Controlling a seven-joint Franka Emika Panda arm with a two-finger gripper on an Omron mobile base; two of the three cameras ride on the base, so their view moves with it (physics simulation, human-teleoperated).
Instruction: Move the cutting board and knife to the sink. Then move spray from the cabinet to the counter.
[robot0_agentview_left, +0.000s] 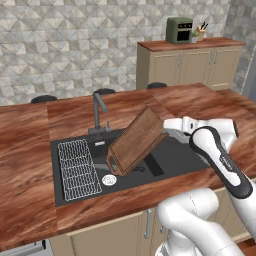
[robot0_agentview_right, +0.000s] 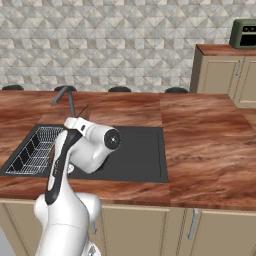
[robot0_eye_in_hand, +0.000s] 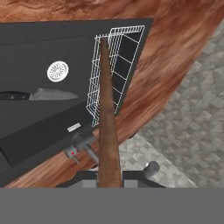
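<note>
Hand view: cutting board (robot0_eye_in_hand: 106, 127) seen edge-on, apparently grasped between the gripper (robot0_eye_in_hand: 109, 177) jaws, though finger contact not clearly visible. Held tilted over the sink (robot0_agentview_left: 175, 159), lower end near the wire rack (robot0_agentview_left: 77, 167), probably for lowering inside. Knife (robot0_eye_in_hand: 37, 94) already lying on the basin floor.

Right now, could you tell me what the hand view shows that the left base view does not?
Hand view alone: the cutting board seen edge-on.

Left base view alone: the board's broad face, tilted above the basin, and a green toaster oven on the far cabinet.

Both: the sink, wire rack, faucet, the knife lying on the sink floor near the drain, and the end effector gripping the cutting board.
</note>
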